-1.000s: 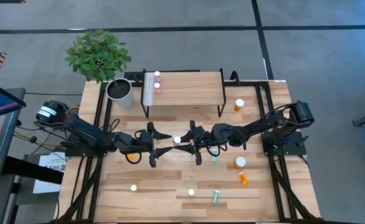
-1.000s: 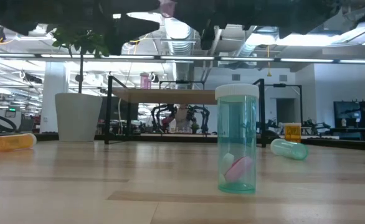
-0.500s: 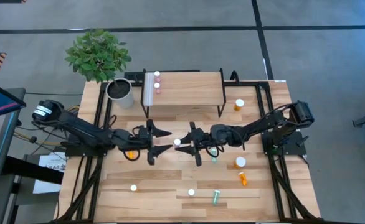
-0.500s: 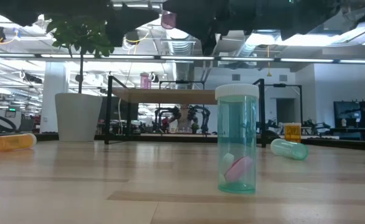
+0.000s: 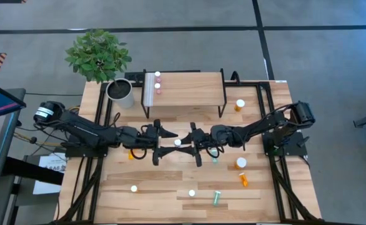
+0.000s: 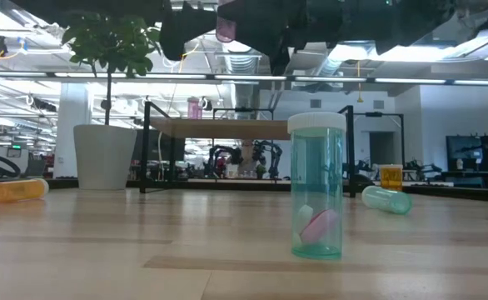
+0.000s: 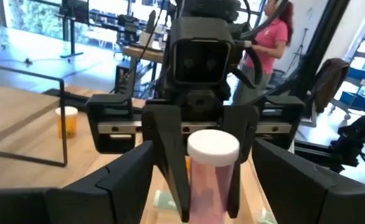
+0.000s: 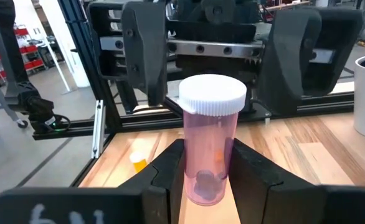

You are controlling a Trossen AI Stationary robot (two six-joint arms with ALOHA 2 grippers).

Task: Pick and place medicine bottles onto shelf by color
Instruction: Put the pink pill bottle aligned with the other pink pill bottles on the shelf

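My right gripper (image 5: 183,143) is shut on a pink white-capped medicine bottle (image 8: 210,143) in mid-air over the table's middle. My left gripper (image 5: 168,143) faces it, wide open; its fingers (image 8: 144,53) stand on either side of the bottle without touching. The bottle also shows in the low view (image 6: 226,28), high above the tabletop. The light-wood shelf (image 5: 189,87) stands at the far middle, with pink bottles (image 5: 158,83) upright at its left end. My right gripper pinches the pink bottle's lower body (image 8: 207,177) between its two fingers (image 8: 170,171). The fingers lie level and come from the table's right. The bottle stands upright, cap (image 8: 212,94) up, lifted clear of the table.
Loose bottles stand or lie about: a teal one upright near the front (image 6: 316,187), a teal one lying (image 5: 217,198), orange ones at the right (image 5: 240,163) (image 5: 240,104) and under the left arm (image 5: 130,154). A plant pot (image 5: 122,92) stands left of the shelf.
My left gripper has gone toward the table's right, up to the pink bottle, staying open. My right gripper has kept the bottle in about the same place.
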